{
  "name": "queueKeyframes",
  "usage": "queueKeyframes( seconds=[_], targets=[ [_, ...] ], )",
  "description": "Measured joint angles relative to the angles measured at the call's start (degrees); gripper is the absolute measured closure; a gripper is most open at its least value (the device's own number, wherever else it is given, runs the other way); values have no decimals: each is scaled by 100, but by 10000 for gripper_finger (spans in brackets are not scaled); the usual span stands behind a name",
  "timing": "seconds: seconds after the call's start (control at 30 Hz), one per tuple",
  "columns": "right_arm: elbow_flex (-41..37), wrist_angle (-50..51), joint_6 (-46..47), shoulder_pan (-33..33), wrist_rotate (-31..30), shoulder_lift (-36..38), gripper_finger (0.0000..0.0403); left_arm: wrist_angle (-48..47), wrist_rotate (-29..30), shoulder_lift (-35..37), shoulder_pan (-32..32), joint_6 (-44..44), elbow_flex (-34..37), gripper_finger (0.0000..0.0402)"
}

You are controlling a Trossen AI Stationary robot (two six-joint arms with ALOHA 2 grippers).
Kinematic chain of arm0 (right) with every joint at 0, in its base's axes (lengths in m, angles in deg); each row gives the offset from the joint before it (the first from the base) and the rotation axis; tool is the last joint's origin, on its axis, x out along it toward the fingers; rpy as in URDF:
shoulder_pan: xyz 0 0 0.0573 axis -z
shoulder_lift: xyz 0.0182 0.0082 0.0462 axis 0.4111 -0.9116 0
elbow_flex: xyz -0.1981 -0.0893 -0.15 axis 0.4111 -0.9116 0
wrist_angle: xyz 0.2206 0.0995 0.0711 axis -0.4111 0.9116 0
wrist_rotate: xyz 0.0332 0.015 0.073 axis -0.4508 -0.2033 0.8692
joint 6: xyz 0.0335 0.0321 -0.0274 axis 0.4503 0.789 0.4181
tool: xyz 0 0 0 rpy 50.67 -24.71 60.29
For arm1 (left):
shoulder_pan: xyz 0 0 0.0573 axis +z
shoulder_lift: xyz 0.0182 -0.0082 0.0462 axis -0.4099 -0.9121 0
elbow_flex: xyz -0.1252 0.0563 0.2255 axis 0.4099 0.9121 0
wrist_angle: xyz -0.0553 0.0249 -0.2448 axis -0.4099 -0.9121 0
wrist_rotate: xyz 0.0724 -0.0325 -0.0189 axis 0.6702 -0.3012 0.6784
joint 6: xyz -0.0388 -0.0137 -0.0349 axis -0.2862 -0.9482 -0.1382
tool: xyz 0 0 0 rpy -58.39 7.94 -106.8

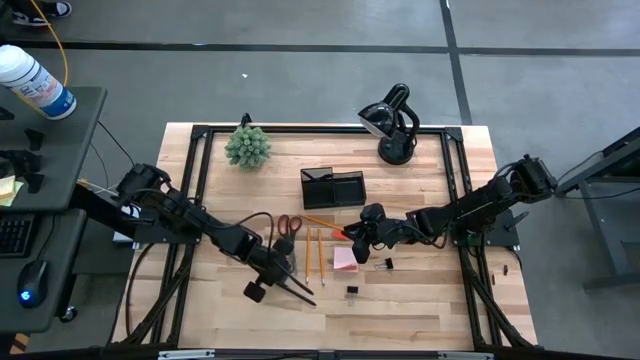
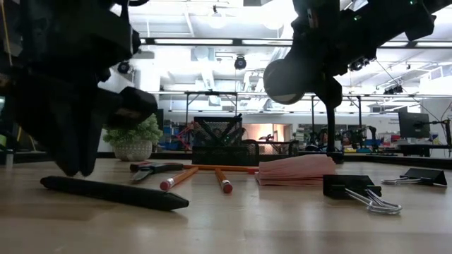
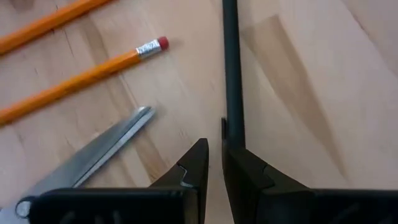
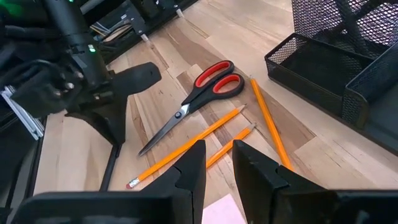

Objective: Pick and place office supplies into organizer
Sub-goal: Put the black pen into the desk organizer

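A: Left gripper (image 3: 214,149) state?
B: Fingers are set a narrow slit apart and nothing is pinched between them. It is held low over the black pen (image 3: 231,74). The pen's near end is covered by one finger (image 3: 249,171), so contact can't be told.
A: Pen orientation?
B: It is laid flat on the table (image 1: 430,300), front-left of centre. The long axis is lined up with the fingers, and is seen as a diagonal from above.
A: Right gripper (image 4: 217,152)?
B: Fingers are spread slightly and nothing is gripped. It is hung above the pink sticky-note pad (image 1: 345,260), of which only a corner is seen from the wrist.
A: Other items?
B: Scissors (image 4: 199,96) and three pencils (image 4: 186,146) are left beside the pad. The organizer (image 1: 333,187) is placed behind them, and the scissor handles are pointed toward it.
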State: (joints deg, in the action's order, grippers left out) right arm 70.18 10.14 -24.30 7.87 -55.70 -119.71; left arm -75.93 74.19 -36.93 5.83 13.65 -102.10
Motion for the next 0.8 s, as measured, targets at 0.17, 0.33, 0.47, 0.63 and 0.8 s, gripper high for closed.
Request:
queueKeyframes(
  seconds=[0.17,0.33,0.47,0.63,0.8],
  targets=[
    [2,14,10,0,10,0,329,187,-35,-56,0,-40,-2,364],
    [2,2,15,0,117,0,329,159,-160,-56,0,23,-2,364],
    [2,9,15,0,124,0,329,129,-323,-56,0,50,-2,364],
    [2,11,-9,0,122,0,329,-17,-246,-52,-2,-58,-11,364],
    [2,12,-24,0,129,0,329,-82,-207,-69,-2,-121,-17,364]
  ],
)
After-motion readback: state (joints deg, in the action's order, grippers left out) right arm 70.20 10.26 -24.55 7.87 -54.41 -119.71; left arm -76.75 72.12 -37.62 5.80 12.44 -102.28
